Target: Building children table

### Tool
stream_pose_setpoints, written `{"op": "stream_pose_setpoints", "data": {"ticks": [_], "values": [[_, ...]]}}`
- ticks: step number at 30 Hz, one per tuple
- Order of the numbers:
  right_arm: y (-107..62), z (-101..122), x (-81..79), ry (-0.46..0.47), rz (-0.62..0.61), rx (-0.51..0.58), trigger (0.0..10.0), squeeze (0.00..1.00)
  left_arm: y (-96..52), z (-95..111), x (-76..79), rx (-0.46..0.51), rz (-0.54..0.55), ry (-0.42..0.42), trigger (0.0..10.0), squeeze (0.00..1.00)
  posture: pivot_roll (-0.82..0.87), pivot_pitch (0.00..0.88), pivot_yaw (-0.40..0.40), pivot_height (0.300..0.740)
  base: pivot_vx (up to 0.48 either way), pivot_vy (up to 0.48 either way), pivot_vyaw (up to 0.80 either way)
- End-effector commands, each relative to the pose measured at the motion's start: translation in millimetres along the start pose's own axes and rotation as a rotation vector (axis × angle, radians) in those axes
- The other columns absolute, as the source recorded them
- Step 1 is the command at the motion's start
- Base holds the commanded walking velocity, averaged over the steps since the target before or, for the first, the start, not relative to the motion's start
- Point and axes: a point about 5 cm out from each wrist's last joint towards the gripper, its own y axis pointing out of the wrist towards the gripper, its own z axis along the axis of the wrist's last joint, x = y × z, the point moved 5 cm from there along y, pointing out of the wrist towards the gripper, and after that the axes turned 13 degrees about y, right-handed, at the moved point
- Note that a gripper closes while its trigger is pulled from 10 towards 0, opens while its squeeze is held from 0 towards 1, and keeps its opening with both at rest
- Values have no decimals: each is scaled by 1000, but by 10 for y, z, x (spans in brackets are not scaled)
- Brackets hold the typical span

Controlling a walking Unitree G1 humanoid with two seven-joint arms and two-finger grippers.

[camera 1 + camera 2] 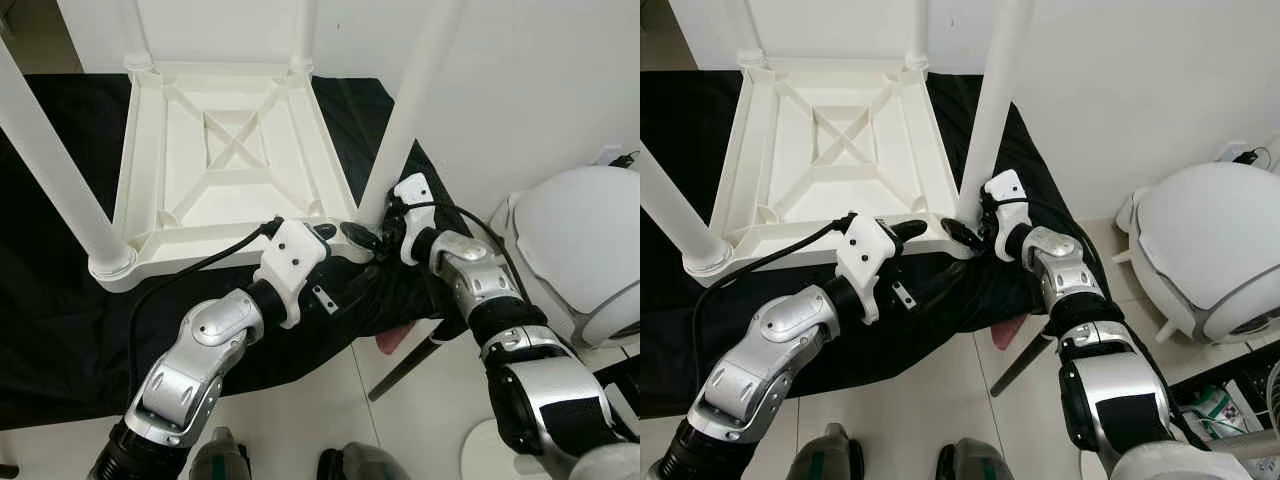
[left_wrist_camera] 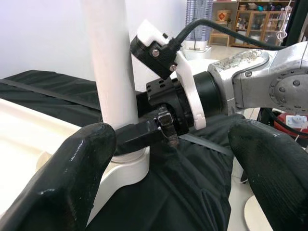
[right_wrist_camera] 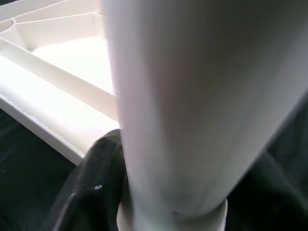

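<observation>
A white plastic children's table (image 1: 200, 236) lies upside down on a black cloth (image 1: 60, 310), its ribbed underside facing up. White legs stand up from its corners, one at the near left (image 1: 50, 160) and one at the near right (image 1: 415, 90). My right gripper (image 1: 962, 232) is shut on the near-right leg just above its socket; a black finger (image 3: 91, 187) presses against the leg (image 3: 192, 96). My left gripper (image 1: 335, 262) stands open beside that same corner, its fingers (image 2: 72, 178) wide apart and holding nothing, facing the leg (image 2: 108, 62).
A large white domed appliance (image 1: 580, 240) stands on the floor to the right. A dark rod (image 1: 405, 365) leans out from under the cloth, next to a pink scrap (image 1: 390, 342). A white wall rises behind the table. My feet show on the pale tiles.
</observation>
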Motion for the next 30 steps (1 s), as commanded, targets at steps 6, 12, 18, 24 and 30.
{"op": "stream_pose_setpoints", "data": {"ticks": [6, 12, 18, 24, 30], "values": [[-88, -63, 71, -3, -13, -5, 0, 0, 19, -5, 7, -4, 0, 2, 10000, 0, 29, 16, -77, 740, 0, 0, 0], [-87, -71, 98, -6, -84, 10, 10000, 0, 20, -4, 14, -2, -2, 1, 10000, 0, 25, 18, -78, 740, 0, 0, 0], [-56, -26, 92, 99, -306, 104, 10000, 0, 21, -12, 29, -4, -4, -3, 10000, 0, 21, 15, -84, 740, 0, 0, 0], [-73, -27, 57, 160, -568, 166, 10000, 0, 34, -12, 40, 0, -12, -3, 10000, 0, 16, 6, -84, 740, 0, 0, 0], [-57, -54, -29, 177, -691, 174, 10000, 0, 49, -10, 53, 3, -19, -2, 10000, 0, 18, 0, -86, 740, 0, 0, 0]]}}
